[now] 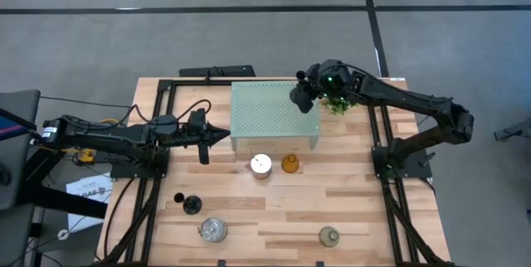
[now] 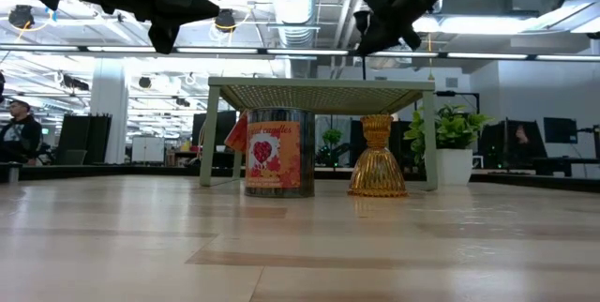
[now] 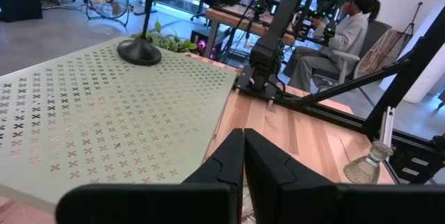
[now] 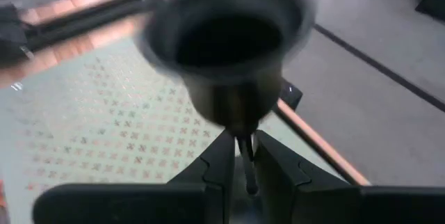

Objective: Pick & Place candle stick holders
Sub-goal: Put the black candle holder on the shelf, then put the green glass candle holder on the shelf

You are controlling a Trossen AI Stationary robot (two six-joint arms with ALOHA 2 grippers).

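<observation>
A slim black stemmed candle stick holder stands on its round base (image 3: 139, 52) on the far right part of the pale green perforated stand (image 1: 270, 114). My right gripper (image 4: 245, 147) hovers over it, open. Its fingers stand narrowly on either side of the thin stem (image 4: 245, 165), below the blurred cup (image 4: 226, 36). My left gripper (image 1: 224, 134) is shut and holds nothing; it points level at the stand's left side. An amber glass holder (image 1: 289, 164) stands on the table in front of the stand. Another black holder (image 1: 192, 205), a clear glass one (image 1: 213, 230) and a round one (image 1: 328, 235) stand near the front edge.
A candle tin (image 1: 261, 165) stands beside the amber holder, under the stand's front edge in the low view. A small green potted plant (image 1: 336, 103) stands right of the stand, below my right arm. Bare wood lies between the stand and the front row.
</observation>
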